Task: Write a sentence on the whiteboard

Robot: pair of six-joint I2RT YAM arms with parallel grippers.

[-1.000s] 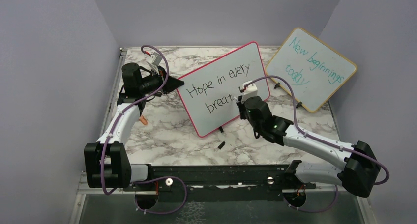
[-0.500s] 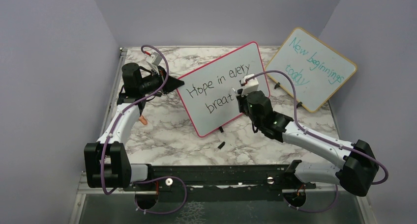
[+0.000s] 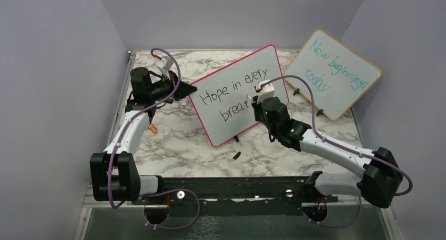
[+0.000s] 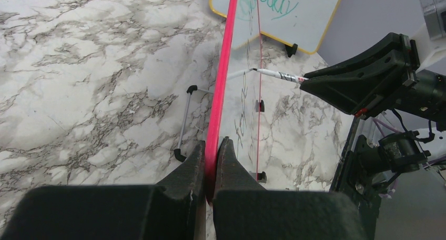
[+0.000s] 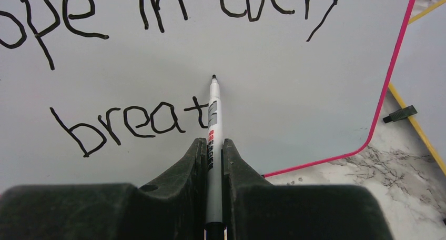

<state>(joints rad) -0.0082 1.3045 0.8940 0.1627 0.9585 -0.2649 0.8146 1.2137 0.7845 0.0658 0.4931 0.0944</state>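
Leftward, the left pincer (image 4: 211,145) clamped the pink edge of the whiteboard (image 3: 223,128), standing mid-frame on the counter (image 3: 173,140). Its sentence (image 3: 234,95) read "Hope in every breat". The right pincer (image 5: 214,145) gripped a marker (image 5: 213,106), tip just past the "t". The upper-right board (image 3: 342,90) read "New beginnings today".

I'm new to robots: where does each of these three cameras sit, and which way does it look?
Top view: high behind the arms, looking down on the table, the whiteboard and a second board; both arms show whole.
Left wrist view: on the left arm, looking along the whiteboard's pink edge; the left gripper pinches it.
Right wrist view: on the right arm, facing the sentence; the right gripper holds a marker.
Shared: both wrist views show marker and whiteboard.
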